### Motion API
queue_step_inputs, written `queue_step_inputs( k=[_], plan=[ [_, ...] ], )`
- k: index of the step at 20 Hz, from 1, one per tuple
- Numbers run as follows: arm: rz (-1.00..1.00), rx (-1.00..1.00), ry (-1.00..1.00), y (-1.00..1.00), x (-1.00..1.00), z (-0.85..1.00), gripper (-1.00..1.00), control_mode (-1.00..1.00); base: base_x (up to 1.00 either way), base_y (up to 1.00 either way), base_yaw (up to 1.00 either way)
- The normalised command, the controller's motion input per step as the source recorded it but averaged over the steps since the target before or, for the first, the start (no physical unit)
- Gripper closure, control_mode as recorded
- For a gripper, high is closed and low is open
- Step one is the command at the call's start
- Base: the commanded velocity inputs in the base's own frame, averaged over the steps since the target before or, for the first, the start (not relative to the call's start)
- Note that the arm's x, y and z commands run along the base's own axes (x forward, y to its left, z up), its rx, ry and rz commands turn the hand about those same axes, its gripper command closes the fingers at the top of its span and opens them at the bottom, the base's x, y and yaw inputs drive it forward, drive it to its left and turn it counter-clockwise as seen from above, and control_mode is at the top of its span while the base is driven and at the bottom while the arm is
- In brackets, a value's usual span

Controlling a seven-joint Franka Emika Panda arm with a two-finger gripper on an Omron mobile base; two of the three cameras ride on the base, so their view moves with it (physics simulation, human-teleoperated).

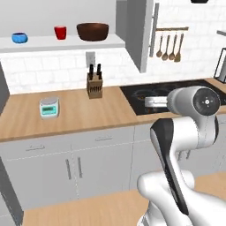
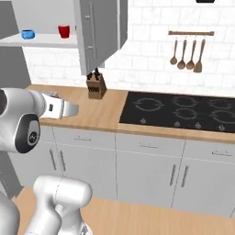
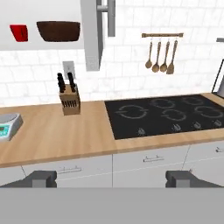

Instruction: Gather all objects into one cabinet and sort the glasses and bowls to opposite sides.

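Observation:
On the open cabinet's shelf [image 1: 66, 43] stand three objects in a row: a small squat blue vessel [image 1: 19, 37] at the left, a glossy red mug [image 1: 60, 32] in the middle and a wide dark brown bowl [image 1: 92, 32] at the right. The mug [image 3: 19, 33] and bowl [image 3: 58, 31] sit at the upper left of the hand view. My gripper [image 3: 113, 179] is open, its fingertips [image 3: 41, 178] far apart with nothing between them. It hovers in front of the counter, well below and apart from the shelf [image 2: 41, 40], as the hand [image 2: 62, 109] in the right base view shows.
The cabinet door [image 1: 137, 31] hangs open to the right of the shelf. On the wooden counter [image 1: 75, 114] are a knife block [image 1: 94, 84] and a small kitchen scale [image 1: 49, 107]. A black cooktop [image 1: 145, 95] lies to the right, with wooden utensils [image 1: 170, 46] hanging above it.

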Motion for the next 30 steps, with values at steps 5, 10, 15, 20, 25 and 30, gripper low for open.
queue_step_inputs(
  k=[5, 10, 15, 20, 25, 30],
  plan=[
    [0.00, 0.00, 0.00, 0.00, 0.00, 0.00, -1.00, 1.00, 0.00, -1.00, 0.00],
    [0.00, 0.00, 0.00, 0.00, 0.00, 0.00, -1.00, 1.00, 0.00, -1.00, 0.00],
    [0.00, 0.00, 0.00, 0.00, 0.00, 0.00, -1.00, 1.00, 0.00, -1.00, 0.00],
    [0.00, 0.00, 0.00, 0.00, 0.00, 0.00, -1.00, 1.00, 0.00, -1.00, 0.00],
    [0.00, 0.00, 0.00, 0.00, 0.00, 0.00, -1.00, 1.00, 0.06, -0.82, 0.00],
    [0.00, 0.00, 0.00, 0.00, 0.00, 0.00, -1.00, 1.00, 0.01, -0.77, 0.00]
  ],
)
